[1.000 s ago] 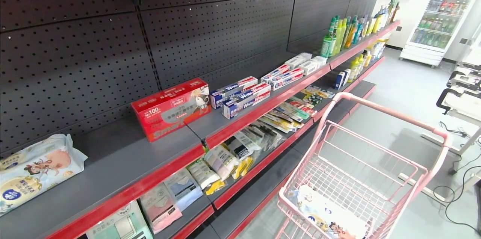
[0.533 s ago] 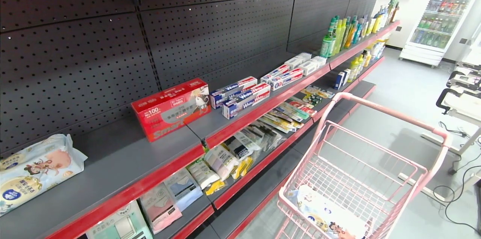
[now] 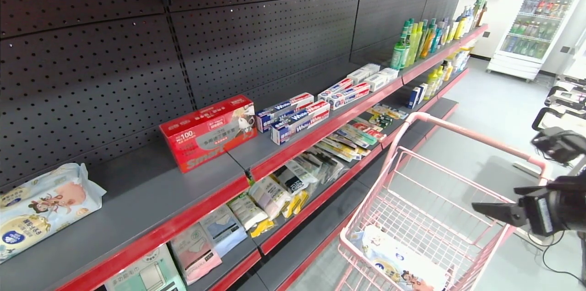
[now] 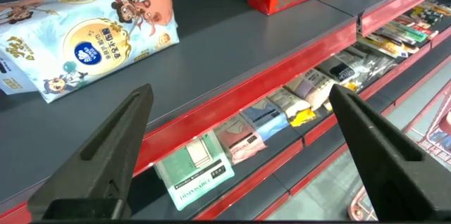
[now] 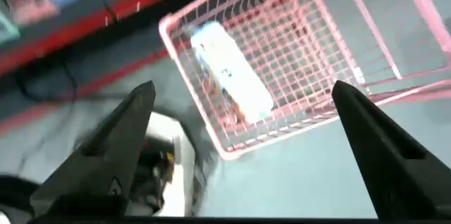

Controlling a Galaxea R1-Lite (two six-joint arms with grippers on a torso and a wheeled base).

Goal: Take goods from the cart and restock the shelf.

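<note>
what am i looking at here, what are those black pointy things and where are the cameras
This is a two-armed robot restocking a shop. The wide picture comes from a camera on its head, facing the shelf and a pink cart. The other two come from cameras on its wrists; the black pointy shapes are each gripper's two fingers. The left gripper is open in front of the shelf, where a cartoon-printed soft pack, a red box and toothpaste boxes lie. The right gripper is open by the cart, which holds a similar soft pack. Neither gripper holds anything.
</note>
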